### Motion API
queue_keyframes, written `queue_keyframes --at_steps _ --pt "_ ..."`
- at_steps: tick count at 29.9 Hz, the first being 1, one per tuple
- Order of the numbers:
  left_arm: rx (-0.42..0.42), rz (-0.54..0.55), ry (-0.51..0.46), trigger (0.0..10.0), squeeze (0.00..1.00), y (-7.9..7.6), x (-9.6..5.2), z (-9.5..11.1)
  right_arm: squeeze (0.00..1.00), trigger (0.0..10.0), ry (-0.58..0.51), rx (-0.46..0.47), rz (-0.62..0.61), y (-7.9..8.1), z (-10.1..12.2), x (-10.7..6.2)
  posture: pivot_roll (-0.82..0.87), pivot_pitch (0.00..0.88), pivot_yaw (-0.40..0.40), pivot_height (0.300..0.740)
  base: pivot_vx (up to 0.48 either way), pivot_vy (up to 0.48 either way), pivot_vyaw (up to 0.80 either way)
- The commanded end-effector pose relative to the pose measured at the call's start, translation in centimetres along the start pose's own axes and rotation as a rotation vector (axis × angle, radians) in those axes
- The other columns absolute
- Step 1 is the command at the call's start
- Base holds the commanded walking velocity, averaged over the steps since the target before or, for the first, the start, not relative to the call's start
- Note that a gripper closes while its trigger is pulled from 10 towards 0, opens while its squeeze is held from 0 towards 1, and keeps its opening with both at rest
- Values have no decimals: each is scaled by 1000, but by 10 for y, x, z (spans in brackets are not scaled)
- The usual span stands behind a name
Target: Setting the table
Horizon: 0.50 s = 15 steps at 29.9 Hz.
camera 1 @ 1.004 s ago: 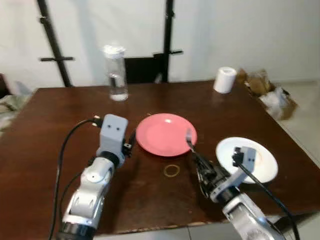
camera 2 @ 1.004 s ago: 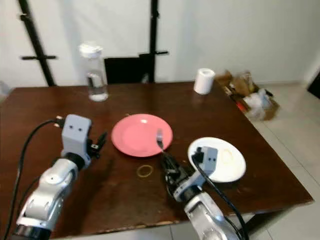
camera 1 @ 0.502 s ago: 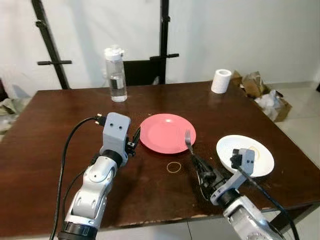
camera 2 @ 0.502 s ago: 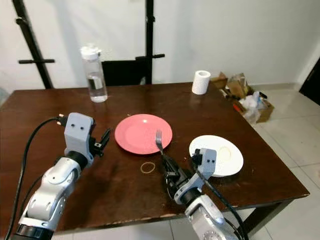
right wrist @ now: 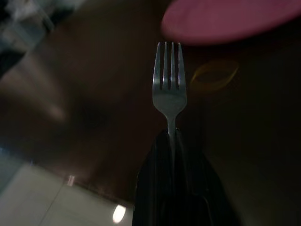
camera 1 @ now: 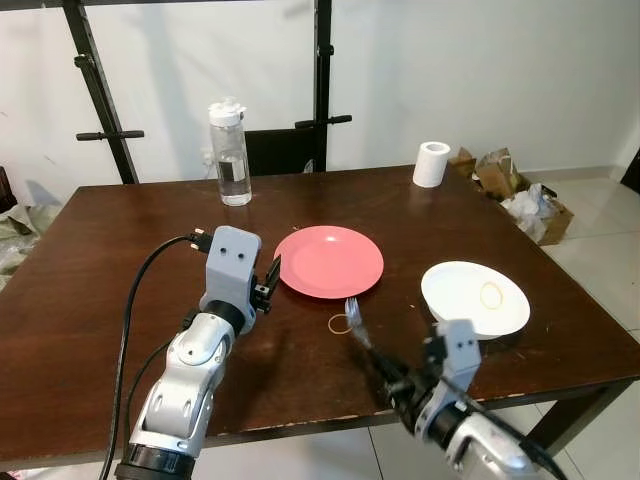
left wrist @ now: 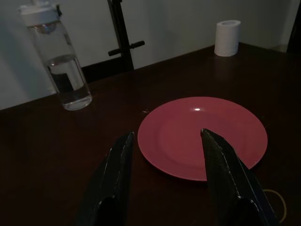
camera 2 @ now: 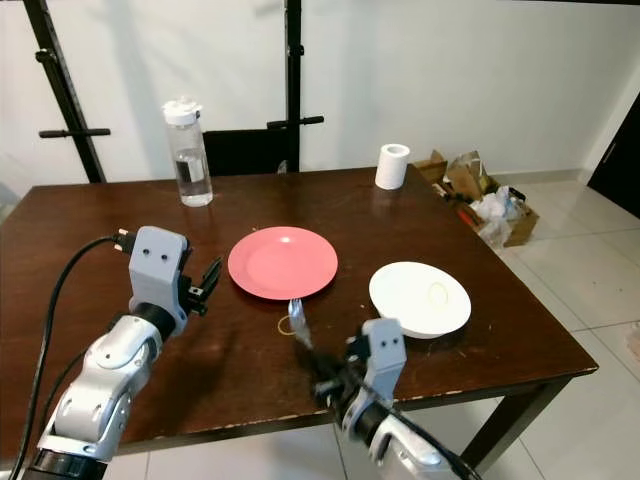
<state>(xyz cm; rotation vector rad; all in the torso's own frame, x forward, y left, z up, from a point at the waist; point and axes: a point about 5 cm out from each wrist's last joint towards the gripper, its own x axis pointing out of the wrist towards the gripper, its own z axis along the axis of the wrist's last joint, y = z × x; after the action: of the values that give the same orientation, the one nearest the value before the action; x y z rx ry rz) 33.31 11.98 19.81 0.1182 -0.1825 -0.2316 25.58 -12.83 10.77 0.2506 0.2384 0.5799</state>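
Note:
A pink plate (camera 1: 329, 261) lies near the middle of the dark wooden table (camera 1: 100, 260). To its right sits a white plate (camera 1: 470, 296) with a small ring on it. My right gripper (camera 1: 385, 370) is shut on a silver fork (camera 1: 356, 322) and holds it low over the table's front edge, tines up. The fork (right wrist: 169, 89) also shows in the right wrist view. My left gripper (left wrist: 167, 139) is open, its fingers (left wrist: 117, 165) held just left of the pink plate (left wrist: 202, 134).
A yellow rubber band (camera 1: 342, 323) lies in front of the pink plate. A water bottle (camera 1: 230, 152) and a paper roll (camera 1: 432, 164) stand at the table's far edge. A box of clutter (camera 1: 520, 190) sits on the floor at right.
My right gripper has pulled back with the fork toward the table's front edge, away from the pink plate. The camera has moved back. The left arm has kept still.

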Motion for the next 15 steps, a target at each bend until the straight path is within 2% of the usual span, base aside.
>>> queue_keyframes --at_steps 1,4,7,11,15 --pt "-3 0 39 10000 0 1 -2 -8 0 10000 33 8 36 5 -6 1 28 35 85 740 0 0 0" --pt "-1 1 40 10000 0 1 -3 -9 0 10000 131 -4 85 12 -25 -2 31 33 84 740 0 0 0" --pt "2 3 42 10000 0 2 -3 -9 0 10000 144 5 54 9 -33 -2 31 32 83 740 0 0 0" --pt "6 8 44 10000 0 4 -3 -9 0 10000 87 41 -67 -3 -29 2 33 32 83 740 0 0 0" --pt "32 36 47 10000 0 15 0 -8 0 10000 -21 107 -190 -15 -17 9 38 38 86 740 0 0 0"
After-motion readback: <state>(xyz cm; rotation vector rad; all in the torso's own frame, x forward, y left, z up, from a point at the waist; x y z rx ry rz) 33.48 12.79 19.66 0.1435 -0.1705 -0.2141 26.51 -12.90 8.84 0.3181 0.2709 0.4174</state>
